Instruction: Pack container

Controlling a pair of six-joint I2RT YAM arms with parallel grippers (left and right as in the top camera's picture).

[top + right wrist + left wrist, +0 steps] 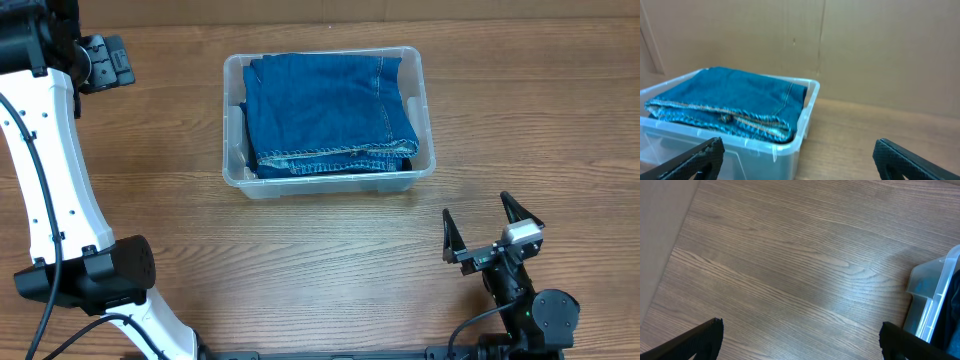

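Observation:
The clear plastic container (426,130) stands at the middle back of the table with folded blue jeans (325,110) inside, filling most of it. It also shows in the right wrist view (805,117) with the jeans (725,102) rising to its rim, and a corner of it shows in the left wrist view (935,295). My left gripper (105,62) is open and empty at the far left back, over bare table (800,340). My right gripper (492,225) is open and empty near the front right, pointing toward the container (797,160).
The wooden table (200,240) lies around the container. A cardboard-coloured wall (880,50) stands behind the table. My left arm's white links (55,170) rise along the left side.

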